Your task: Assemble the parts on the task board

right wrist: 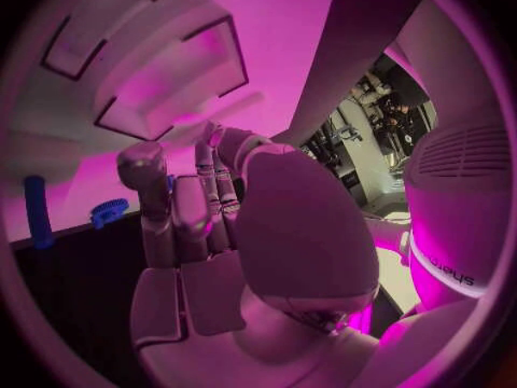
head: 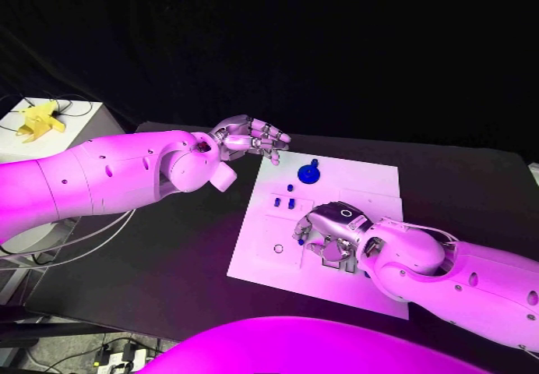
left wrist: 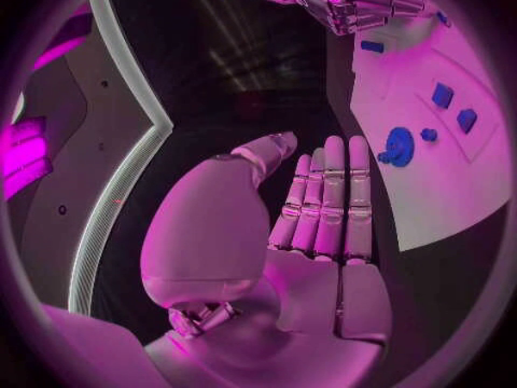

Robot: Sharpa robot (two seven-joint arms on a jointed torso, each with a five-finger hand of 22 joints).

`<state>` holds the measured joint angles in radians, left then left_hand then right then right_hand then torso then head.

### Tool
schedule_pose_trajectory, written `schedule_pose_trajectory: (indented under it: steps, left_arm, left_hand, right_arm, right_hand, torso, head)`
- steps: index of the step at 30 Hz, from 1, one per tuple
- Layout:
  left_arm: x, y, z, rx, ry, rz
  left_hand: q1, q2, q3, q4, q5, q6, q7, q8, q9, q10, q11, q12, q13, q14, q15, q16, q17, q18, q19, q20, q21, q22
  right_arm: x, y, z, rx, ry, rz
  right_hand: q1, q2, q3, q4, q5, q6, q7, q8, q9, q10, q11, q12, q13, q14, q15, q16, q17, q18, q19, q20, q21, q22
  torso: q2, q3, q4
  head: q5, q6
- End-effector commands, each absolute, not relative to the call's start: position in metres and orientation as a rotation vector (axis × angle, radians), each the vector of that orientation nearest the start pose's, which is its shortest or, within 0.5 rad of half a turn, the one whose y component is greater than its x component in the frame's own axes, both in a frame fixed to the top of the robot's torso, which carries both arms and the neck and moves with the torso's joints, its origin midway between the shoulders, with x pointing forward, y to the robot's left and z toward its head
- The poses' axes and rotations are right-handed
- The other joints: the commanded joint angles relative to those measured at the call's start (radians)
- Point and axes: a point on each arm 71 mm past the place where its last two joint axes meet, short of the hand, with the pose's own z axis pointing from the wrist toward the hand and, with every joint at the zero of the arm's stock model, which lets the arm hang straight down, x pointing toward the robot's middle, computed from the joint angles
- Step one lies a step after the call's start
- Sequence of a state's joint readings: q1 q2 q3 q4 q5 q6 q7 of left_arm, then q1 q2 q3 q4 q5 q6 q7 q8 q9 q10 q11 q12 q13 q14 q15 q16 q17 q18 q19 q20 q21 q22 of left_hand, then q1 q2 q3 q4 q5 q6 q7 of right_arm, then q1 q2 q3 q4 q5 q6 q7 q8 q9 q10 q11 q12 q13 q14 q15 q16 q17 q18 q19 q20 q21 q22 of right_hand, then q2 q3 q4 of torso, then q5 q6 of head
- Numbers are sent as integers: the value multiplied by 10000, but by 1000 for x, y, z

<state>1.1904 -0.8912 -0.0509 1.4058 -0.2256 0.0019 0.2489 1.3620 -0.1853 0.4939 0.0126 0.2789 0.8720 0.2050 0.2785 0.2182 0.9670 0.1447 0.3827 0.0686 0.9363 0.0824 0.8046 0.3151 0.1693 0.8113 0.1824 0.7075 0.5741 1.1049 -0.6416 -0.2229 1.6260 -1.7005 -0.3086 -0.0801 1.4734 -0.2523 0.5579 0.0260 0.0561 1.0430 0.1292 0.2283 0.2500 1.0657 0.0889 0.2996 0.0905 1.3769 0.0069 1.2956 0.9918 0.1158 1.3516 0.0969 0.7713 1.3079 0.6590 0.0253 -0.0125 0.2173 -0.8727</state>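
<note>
Surface: flat black table (head: pixel 168 273), matte top.
On it: white rectangular task board plate (head: pixel 376 185), lying flat near the middle, set slightly askew to the table's edges.
Around the board: bare black tabletop on every side of it.

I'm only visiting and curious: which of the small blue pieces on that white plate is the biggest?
The round blue gear-like piece near the white task board's far edge; the other blue pieces beside it are much smaller.

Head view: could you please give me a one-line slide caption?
Right hand works low over the task board; left hand hovers open beyond its far corner, near the blue gear.
</note>
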Motion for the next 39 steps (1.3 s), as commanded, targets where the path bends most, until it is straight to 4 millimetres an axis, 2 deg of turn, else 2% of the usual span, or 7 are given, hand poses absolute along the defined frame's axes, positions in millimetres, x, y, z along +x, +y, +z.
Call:
schedule_pose_trajectory:
  steps: [1, 16, 24, 39]
  left_arm:
    - [495, 248, -201, -9104, 17457, -15168]
    - [495, 249, -201, -9118, 17480, -15147]
    - [495, 249, -201, -9130, 17491, -15127]
    - [495, 248, -201, -9127, 17507, -15136]
  left_hand:
    - [-24, 91, 16, 60, 6, -18, 73, -42, -13, -20, 55, -65, 13, 26, 48, -67, 13, 107, -19, 30, -58, -3]
    - [-38, 101, 12, 85, 5, -27, 80, -50, -19, -30, 61, -71, 14, 31, 52, -68, 24, 109, -9, 35, -74, -12]
    - [-38, 101, 12, 85, 5, -27, 80, -50, -19, -30, 61, -71, 14, 31, 52, -68, 24, 109, -9, 35, -74, -12]
    - [-48, 103, 8, 96, 4, -29, 82, -52, -21, -34, 63, -73, 15, 32, 54, -69, 28, 109, -6, 37, -81, -16]
  right_arm:
    - [384, -68, -271, -6800, 17410, 8728]
    - [385, -64, -271, -6739, 17311, 8635]
    - [386, -62, -272, -6510, 17521, 8554]
    - [387, -58, -274, -6307, 17853, 8345]
  right_hand:
    - [-141, 0, 59, -21, -33, 68, -2, 56, 12, -69, -28, -35, -21, -76, 7, -36, -14, 16, -78, 36, -56, 1038]
    - [-391, 5, 16, -9, -38, 77, 45, 48, 6, -313, 68, -134, -113, -215, 97, -110, -185, 45, -243, 114, -228, 983]
    - [-963, -83, -347, 257, 132, 6, 89, -2, -11, -243, 27, 41, -87, -194, 88, -63, -151, 63, -250, 176, -91, 982]
    - [-1251, 186, -457, 612, 396, 130, 60, 0, 4, 203, -99, 437, 48, -34, -13, 65, 45, 32, -90, 132, 303, 1050]
  torso:
    - [-2, 3, -3]
    - [-1, 7, -5]
    - [0, 5, -4]
    - [4, 8, -2]
  head:
    - [9, 1]
    - [-8, 1]
    - [-18, 1]
    - [-50, 1]
